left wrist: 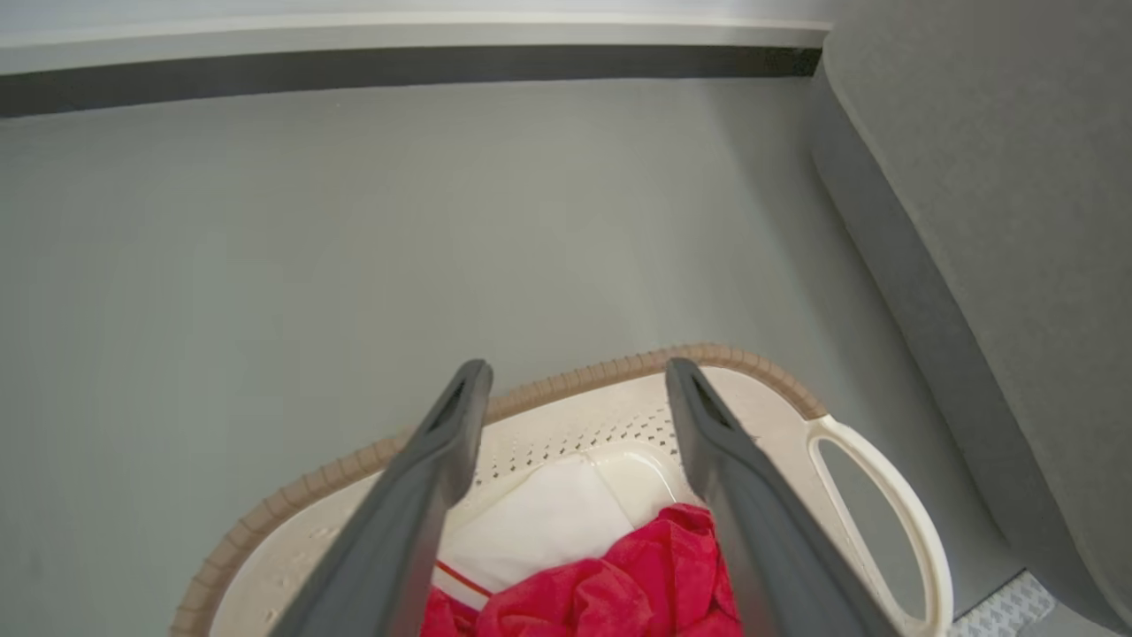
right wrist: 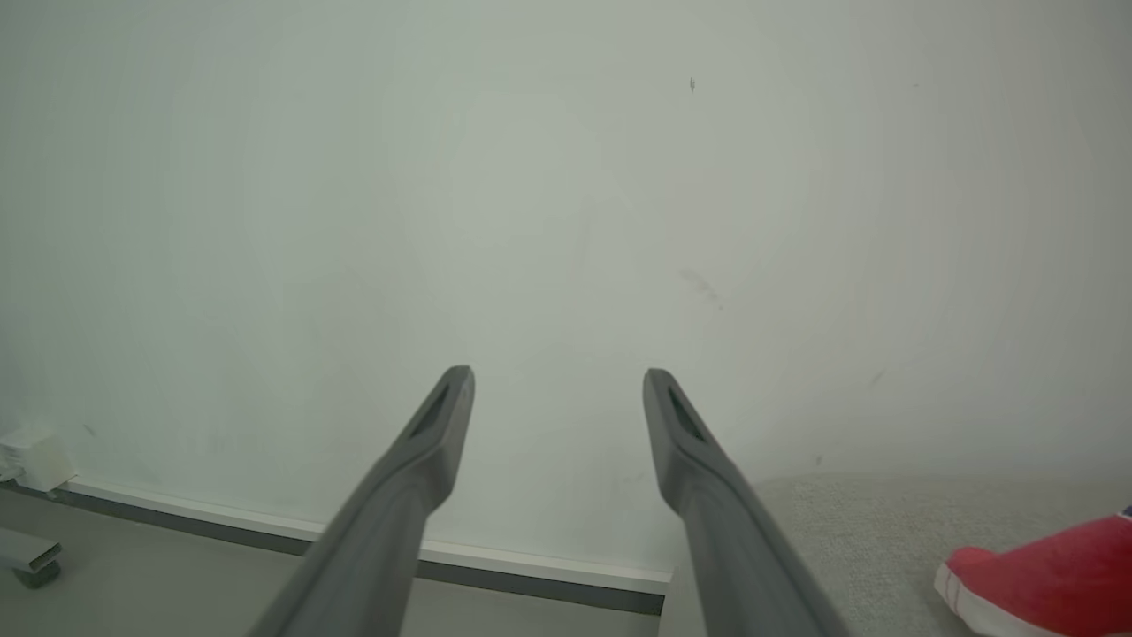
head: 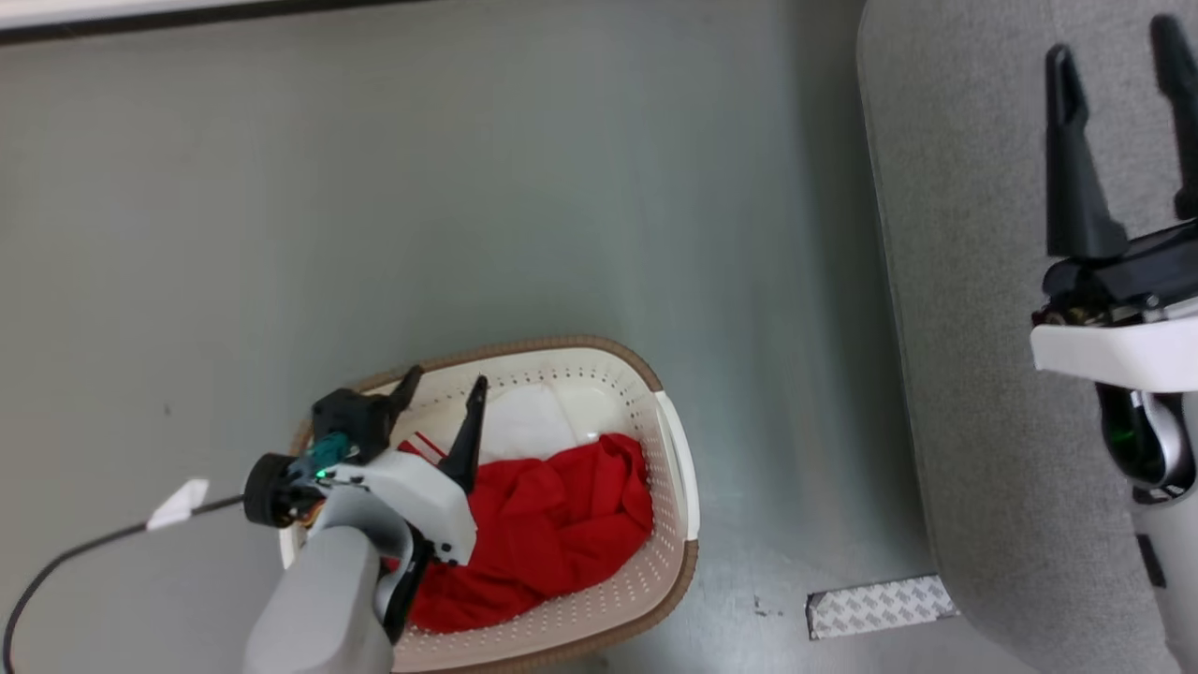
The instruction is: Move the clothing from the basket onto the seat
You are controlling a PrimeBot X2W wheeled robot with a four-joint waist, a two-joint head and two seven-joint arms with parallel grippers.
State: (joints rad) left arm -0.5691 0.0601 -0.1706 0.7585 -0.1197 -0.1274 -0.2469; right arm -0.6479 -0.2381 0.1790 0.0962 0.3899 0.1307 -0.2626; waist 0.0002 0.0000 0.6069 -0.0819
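- Grey floor (head: 562, 187) carries basket (head: 676, 552) near seat (head: 973, 281), handle toward it; near rim cut off.
- Left tool (head: 446, 376), wide, above red garment (head: 552, 524) inside; arm hides basket's left.
- Right tool (head: 1112, 37) wide, over seat.

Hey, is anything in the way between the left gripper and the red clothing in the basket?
Nothing visible. The left gripper hangs open above the open-topped basket. The red garment lies uncovered on top, beside a white cloth, just below its fingers.
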